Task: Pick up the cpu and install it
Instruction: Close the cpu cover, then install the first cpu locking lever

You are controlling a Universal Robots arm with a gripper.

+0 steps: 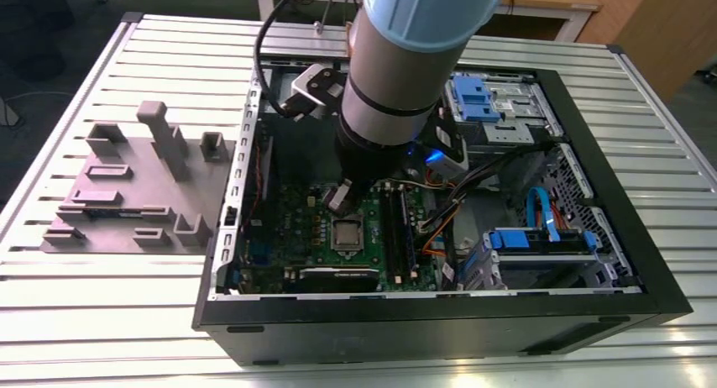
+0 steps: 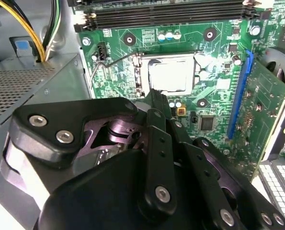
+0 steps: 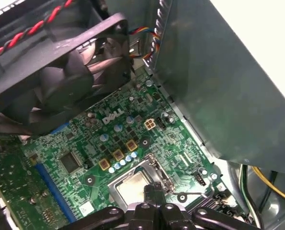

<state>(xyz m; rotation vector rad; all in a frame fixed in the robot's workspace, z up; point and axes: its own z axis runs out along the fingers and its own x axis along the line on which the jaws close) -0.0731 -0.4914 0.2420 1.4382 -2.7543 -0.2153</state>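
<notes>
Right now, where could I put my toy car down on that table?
The ribbed table is bare in front of the computer case and the grey fixture block. Inside the case it's crowded: the arm, cables, and the cpu in its socket.

The cpu (image 2: 172, 75) has a dull silver-grey metal top, smooth and matt, framed by the shinier metal socket frame (image 2: 141, 76). The motherboard (image 3: 108, 143) is glossy green board. The gripper (image 2: 157, 103) is matt black, its links studded with bright metal screws. In the exterior view, the computer case (image 1: 448, 321) has a matt black outer shell; at nine o'clock from it sits a matt grey plastic fixture block (image 1: 134, 186) on the ribbed, brushed metal table (image 1: 112, 312). The fan (image 3: 56, 76) looks like dark plastic.
</notes>
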